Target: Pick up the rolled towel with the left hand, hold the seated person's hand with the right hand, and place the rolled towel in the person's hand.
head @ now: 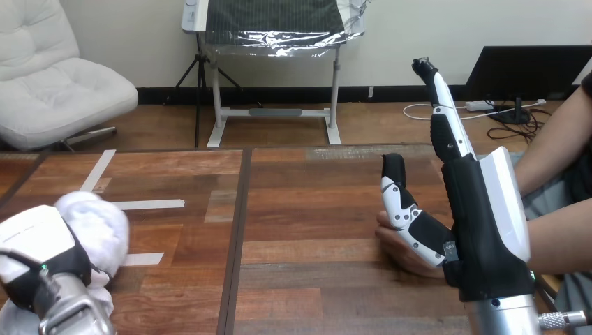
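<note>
The white rolled towel (101, 218) is at the table's near left, with my left hand (38, 244) on top of it. Its back faces me and its dark fingers curl round the towel, which bulges out beyond and below the hand. At the right, my right hand (485, 223) stands upright and open, fingers straight and pointing up, thumb spread to the left. The person's hand (401, 250) lies low over the table just behind my thumb, with the forearm running off to the right. I cannot tell whether the two hands touch; nothing is curled round the person's hand.
The wooden table (307, 209) has a dark seam down its middle and strips of white tape (146, 204) near the towel. A second forearm of the person (551, 150) slants in at the upper right.
</note>
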